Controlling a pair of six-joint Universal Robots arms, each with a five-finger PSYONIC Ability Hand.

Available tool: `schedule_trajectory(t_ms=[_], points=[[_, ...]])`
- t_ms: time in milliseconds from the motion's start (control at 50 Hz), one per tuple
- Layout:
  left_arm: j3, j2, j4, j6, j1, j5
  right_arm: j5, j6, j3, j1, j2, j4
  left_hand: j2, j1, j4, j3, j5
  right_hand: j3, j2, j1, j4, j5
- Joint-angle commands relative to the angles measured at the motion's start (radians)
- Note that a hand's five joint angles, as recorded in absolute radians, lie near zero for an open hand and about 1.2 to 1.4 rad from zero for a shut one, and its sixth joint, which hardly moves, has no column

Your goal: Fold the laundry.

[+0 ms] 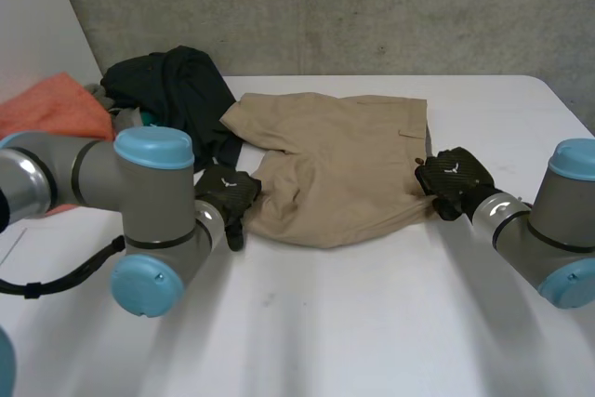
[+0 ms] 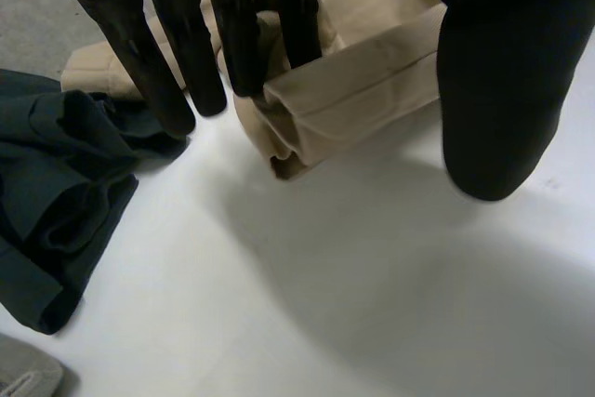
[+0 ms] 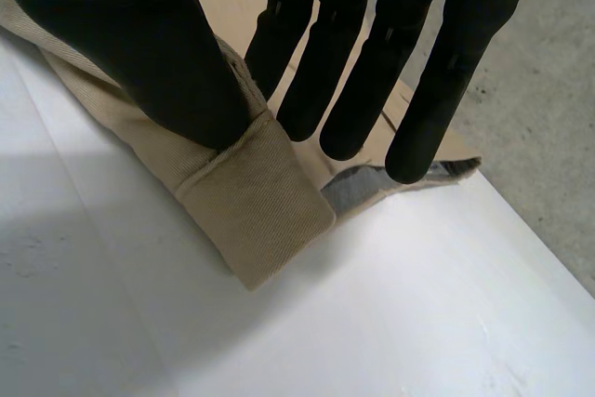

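A pair of tan shorts [image 1: 335, 165] in a firm woven twill lies spread on the white surface [image 1: 372, 323] between the two robot hands. Its near edge is rounded and slightly rumpled.

The left robot hand [image 1: 228, 194] stands at one end of the shorts. In its wrist view the fingers [image 2: 139, 44] are straight and point down, and some touch a folded hem with a stitched seam. The thumb is well apart on the hem's other side, so the hand looks spread rather than clamped, as far as that angle shows.

The right robot hand [image 1: 454, 177] is at the opposite end. Its thumb lies against a thick doubled band of coarse weave. Its fingers [image 3: 428, 90] are straight and fanned over the cloth beyond the band, apart from the thumb. A bluish-grey lining [image 3: 358, 183] peeps out just past their tips.

Beside the left robot hand's outer fingers, a dark green garment [image 2: 56, 183] lies in soft crumpled folds, touching the shorts. Beyond it sits an orange cloth [image 1: 56, 109]. On the near side of both hands the surface stretches wide and smooth.
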Motion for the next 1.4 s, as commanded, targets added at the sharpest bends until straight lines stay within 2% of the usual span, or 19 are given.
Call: schedule_trajectory(t_ms=[20,80,220,280,340,440,500,520,580,620,780,960,1040,1200,1220,1240,1260,1280,1400], points=[[0.028,-0.042,0.04,0.077,-0.003,-0.005,0.024,0.046,-0.007,-0.004,-0.01,0.041,0.542,0.536,0.539,0.541,0.536,0.214,0.222,0.322,0.207,0.213],[0.031,-0.053,0.084,0.114,-0.006,-0.01,0.02,0.055,-0.007,-0.007,-0.03,0.078,0.934,0.929,0.932,0.934,0.929,0.214,0.222,0.322,0.207,0.213],[-0.004,0.002,0.1,0.177,-0.019,-0.079,0.02,0.024,0.004,-0.007,-0.091,0.197,0.936,0.931,0.933,0.936,0.931,0.214,0.222,0.322,0.207,0.213],[-0.091,0.127,0.048,0.185,-0.034,-0.111,0.013,-0.04,0.038,-0.013,-0.163,0.295,0.936,0.931,0.933,0.936,0.931,0.214,0.222,0.322,0.207,0.213],[-0.191,0.267,-0.075,0.22,-0.06,-0.09,0.003,-0.17,0.085,-0.029,-0.262,0.438,0.936,0.931,0.933,0.936,0.931,0.214,0.222,0.322,0.207,0.213],[-0.323,0.386,-0.407,0.332,-0.08,-0.03,0.035,-0.457,0.217,-0.059,-0.375,0.788,0.936,0.931,0.933,0.936,0.931,0.214,0.222,0.322,0.207,0.213],[-0.364,0.43,-0.596,0.349,-0.086,0.066,0.046,-0.703,0.309,-0.108,-0.441,0.984,0.936,0.931,0.933,0.936,0.931,0.214,0.222,0.322,0.207,0.213],[-0.364,0.435,-0.616,0.346,-0.086,0.091,0.044,-0.709,0.309,-0.11,-0.441,0.983,0.936,0.931,0.933,0.936,0.931,0.214,0.222,0.322,0.207,0.213],[-0.326,0.453,-0.629,0.326,-0.078,0.185,0.018,-0.7,0.32,-0.113,-0.454,0.945,0.936,0.931,0.933,0.936,0.931,0.214,0.222,0.322,0.207,0.213],[-0.294,0.453,-0.617,0.317,-0.077,0.187,0.016,-0.677,0.303,-0.118,-0.451,0.929,0.936,0.931,0.933,0.936,0.931,0.214,0.222,0.322,0.207,0.213],[0.017,0.279,-0.43,0.254,-0.055,0.043,0.05,-0.403,0.099,-0.109,-0.319,0.753,0.936,0.931,0.933,0.936,0.931,0.214,0.222,0.322,0.207,0.213],[0.459,-0.04,-0.215,0.196,-0.046,-0.031,0.222,-0.033,-0.094,-0.046,-0.173,0.388,0.936,0.931,0.933,0.936,0.931,0.214,0.222,0.322,0.207,0.213],[0.632,-0.187,-0.17,0.182,-0.049,-0.04,0.295,-0.005,-0.131,-0.023,-0.113,0.203,0.936,0.931,0.933,0.936,0.931,0.214,0.222,0.322,0.207,0.213],[0.858,-0.381,-0.109,0.173,-0.051,-0.056,0.343,-0.059,-0.185,0.017,0.034,-0.087,0.936,0.931,0.933,0.936,0.931,0.214,0.222,0.322,0.207,0.213],[0.867,-0.39,-0.094,0.171,-0.051,-0.054,0.348,-0.063,-0.189,0.017,0.048,-0.112,0.768,0.762,0.765,0.768,0.762,0.161,0.169,0.27,0.154,0.16],[0.873,-0.398,-0.078,0.168,-0.051,-0.053,0.354,-0.069,-0.195,0.019,0.062,-0.131,0.525,0.52,0.522,0.525,0.519,-0.136,-0.128,-0.027,-0.143,-0.137],[0.872,-0.403,-0.057,0.162,-0.052,-0.051,0.38,-0.072,-0.209,0.022,0.083,-0.166,0.005,0.0,0.002,0.005,0.0,-0.7,-0.692,-0.591,-0.707,-0.701],[0.869,-0.401,-0.046,0.157,-0.052,-0.053,0.397,-0.071,-0.214,0.023,0.094,-0.181,-0.206,-0.212,-0.209,-0.207,-0.212,-0.935,-0.927,-0.826,-0.942,-0.936],[0.719,-0.297,0.003,0.082,-0.063,-0.064,0.454,-0.019,-0.202,0.037,0.109,-0.2,-0.286,-0.291,-0.289,-0.286,-0.291,-1.008,-1.0,-0.899,-1.015,-1.009]])
